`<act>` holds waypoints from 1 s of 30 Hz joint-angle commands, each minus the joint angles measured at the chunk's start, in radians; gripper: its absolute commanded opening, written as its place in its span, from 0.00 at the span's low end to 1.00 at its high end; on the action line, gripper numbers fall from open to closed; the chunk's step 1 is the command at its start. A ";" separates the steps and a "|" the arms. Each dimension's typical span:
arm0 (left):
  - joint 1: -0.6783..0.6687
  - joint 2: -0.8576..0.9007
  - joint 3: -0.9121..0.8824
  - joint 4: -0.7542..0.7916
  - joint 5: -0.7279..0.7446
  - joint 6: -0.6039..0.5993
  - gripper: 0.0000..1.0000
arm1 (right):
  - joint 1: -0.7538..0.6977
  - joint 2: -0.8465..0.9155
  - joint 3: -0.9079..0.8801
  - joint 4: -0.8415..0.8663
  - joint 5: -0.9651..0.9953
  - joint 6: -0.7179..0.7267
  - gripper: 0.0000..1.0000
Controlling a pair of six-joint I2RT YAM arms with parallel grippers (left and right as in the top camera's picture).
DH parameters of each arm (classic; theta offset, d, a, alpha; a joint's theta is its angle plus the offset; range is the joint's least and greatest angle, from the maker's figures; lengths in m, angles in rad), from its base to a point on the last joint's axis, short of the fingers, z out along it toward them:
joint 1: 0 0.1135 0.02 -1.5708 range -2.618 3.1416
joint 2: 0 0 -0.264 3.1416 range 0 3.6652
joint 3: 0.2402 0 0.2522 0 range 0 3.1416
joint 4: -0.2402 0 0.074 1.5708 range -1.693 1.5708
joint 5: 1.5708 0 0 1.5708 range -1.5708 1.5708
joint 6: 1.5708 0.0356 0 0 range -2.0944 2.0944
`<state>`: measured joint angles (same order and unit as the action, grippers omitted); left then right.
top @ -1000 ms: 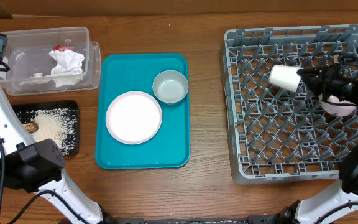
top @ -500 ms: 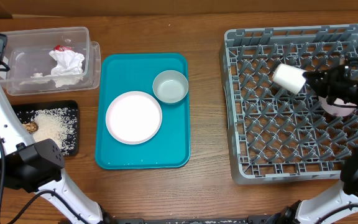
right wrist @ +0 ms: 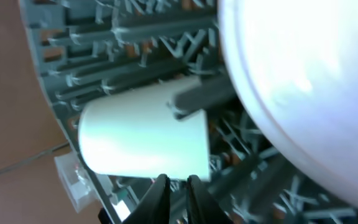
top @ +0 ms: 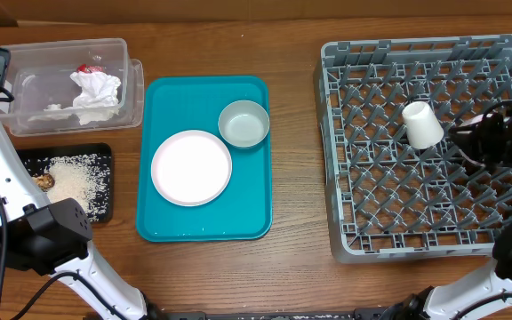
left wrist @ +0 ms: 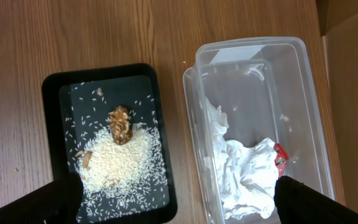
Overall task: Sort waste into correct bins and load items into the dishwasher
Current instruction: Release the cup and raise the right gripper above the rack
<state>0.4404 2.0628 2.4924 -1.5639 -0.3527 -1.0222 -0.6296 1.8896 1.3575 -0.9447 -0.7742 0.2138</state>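
Note:
A white cup (top: 422, 124) sits tilted on the tines of the grey dishwasher rack (top: 389, 204). My right gripper (top: 458, 135) is just right of it, fingers nearly together, just clear of the cup. In the right wrist view the cup (right wrist: 145, 140) lies right above the fingertips (right wrist: 175, 182), with a pale bowl (right wrist: 303, 74) beside it. A white plate (top: 191, 167) and a grey-green bowl (top: 244, 124) rest on the teal tray (top: 163, 98). My left gripper (left wrist: 179, 202) is open and empty above the black tray of rice (left wrist: 114, 155) and the clear bin (left wrist: 253, 124).
The clear bin (top: 34, 62) holds crumpled tissue (top: 94, 89) and a red scrap. The black tray (top: 96, 156) holds rice and a brown food piece (top: 45, 181). Bare wood lies between the teal tray and the rack.
My right gripper has moved right and toward the front with the white cup, bringing it down onto the rack tines. The left arm has not moved.

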 commanded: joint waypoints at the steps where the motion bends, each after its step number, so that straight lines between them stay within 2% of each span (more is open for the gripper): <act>1: -0.002 0.005 -0.004 -0.001 -0.019 -0.010 1.00 | -0.006 -0.026 0.072 -0.037 0.048 -0.004 0.13; 5: -0.002 0.005 -0.004 -0.001 -0.020 -0.010 1.00 | 0.021 -0.095 0.129 -0.056 0.053 -0.005 0.12; 8: -0.002 0.005 -0.004 -0.001 -0.020 -0.010 1.00 | 0.078 -0.145 0.149 -0.052 0.107 -0.005 0.04; 9: -0.002 0.005 -0.004 -0.001 -0.020 -0.010 1.00 | 0.106 -0.158 0.154 -0.044 0.136 -0.004 0.04; 12: -0.002 0.005 -0.004 -0.001 -0.020 -0.010 1.00 | 0.221 -0.178 0.161 -0.006 0.260 0.000 0.04; 20: -0.002 0.005 -0.004 -0.001 -0.020 -0.010 1.00 | 0.510 -0.124 0.160 0.058 0.762 0.130 0.04; 22: -0.002 0.005 -0.004 -0.001 -0.020 -0.010 1.00 | 0.537 -0.098 0.160 0.056 0.835 0.163 0.04; 30: -0.002 0.005 -0.004 -0.001 -0.019 -0.010 1.00 | 0.536 -0.042 0.160 0.022 0.910 0.185 0.04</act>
<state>0.4404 2.0628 2.4924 -1.5642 -0.3527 -1.0222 -0.0872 1.8420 1.5082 -0.9169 0.0334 0.3702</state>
